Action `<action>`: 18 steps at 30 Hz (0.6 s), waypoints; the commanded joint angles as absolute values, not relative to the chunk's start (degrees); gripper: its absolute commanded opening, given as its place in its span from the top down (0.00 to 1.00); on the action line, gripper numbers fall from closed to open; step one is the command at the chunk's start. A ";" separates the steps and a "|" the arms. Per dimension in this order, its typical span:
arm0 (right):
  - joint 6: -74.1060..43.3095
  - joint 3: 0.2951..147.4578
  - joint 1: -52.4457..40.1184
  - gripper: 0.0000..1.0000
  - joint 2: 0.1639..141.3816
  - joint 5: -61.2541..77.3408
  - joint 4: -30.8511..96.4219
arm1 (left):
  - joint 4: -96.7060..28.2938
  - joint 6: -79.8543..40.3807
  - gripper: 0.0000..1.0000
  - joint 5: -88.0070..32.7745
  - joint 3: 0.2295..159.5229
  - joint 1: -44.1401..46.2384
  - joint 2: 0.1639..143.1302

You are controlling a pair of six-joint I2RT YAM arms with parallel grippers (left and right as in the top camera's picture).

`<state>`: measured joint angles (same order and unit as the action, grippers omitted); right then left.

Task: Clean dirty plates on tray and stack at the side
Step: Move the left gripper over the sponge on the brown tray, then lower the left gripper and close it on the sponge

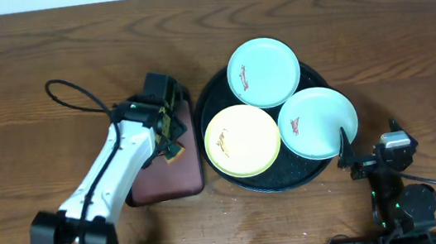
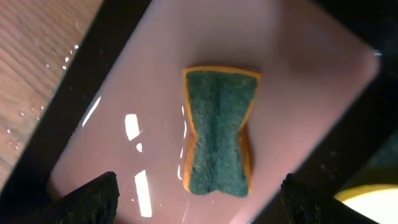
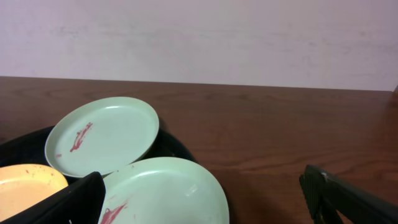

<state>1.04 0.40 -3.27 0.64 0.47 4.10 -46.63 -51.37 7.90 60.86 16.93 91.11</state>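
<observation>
- Wide open and empty, the left gripper point(image 2: 199, 196) hung just above the sponge point(image 2: 217, 130), which lay green side up on the maroon tray point(image 2: 298, 68).
- At the near right side, the right gripper point(image 3: 208, 199) was also fully spread and held nothing, close to the nearest mint plate.
- All three plates point(image 1: 242, 140) sat crowded together on the black tray point(image 1: 275, 183), each with a red-brown smear.
- They looked light, stiff and glossy, so probably slippery; a pinch across a raised rim seemed the safest hold.
</observation>
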 commanded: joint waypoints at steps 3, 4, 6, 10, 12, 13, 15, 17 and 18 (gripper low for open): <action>1.34 0.40 -3.57 0.01 0.38 0.47 4.47 | -46.85 -53.87 0.16 8.32 62.11 16.69 96.03; 1.34 0.40 -3.57 0.01 0.38 0.47 4.47 | -46.83 -53.89 0.15 7.70 62.11 16.69 97.03; 1.34 0.40 -3.57 0.01 0.38 0.47 4.47 | -46.41 -53.15 0.16 4.19 62.11 16.69 99.15; 1.34 0.40 -3.57 0.01 0.38 0.47 4.47 | -43.75 -46.30 0.16 -3.33 62.11 16.69 101.84; 1.34 0.40 -3.57 0.01 0.38 0.47 4.47 | -43.38 -45.63 0.16 -4.10 62.11 16.69 102.56; 1.34 0.40 -3.57 0.01 0.38 0.47 4.47 | -43.40 -45.63 0.16 -4.05 62.11 16.67 102.69; 1.34 0.40 -3.57 0.01 0.38 0.47 4.47 | -43.44 -45.63 0.16 -4.08 62.11 16.67 102.76; 1.34 0.38 -3.57 0.01 0.38 0.47 4.47 | -43.64 -45.63 0.16 -4.08 62.11 16.69 102.76; 1.34 0.40 -3.57 0.01 0.38 0.47 4.47 | -43.72 -45.56 0.16 -4.08 62.04 16.69 102.76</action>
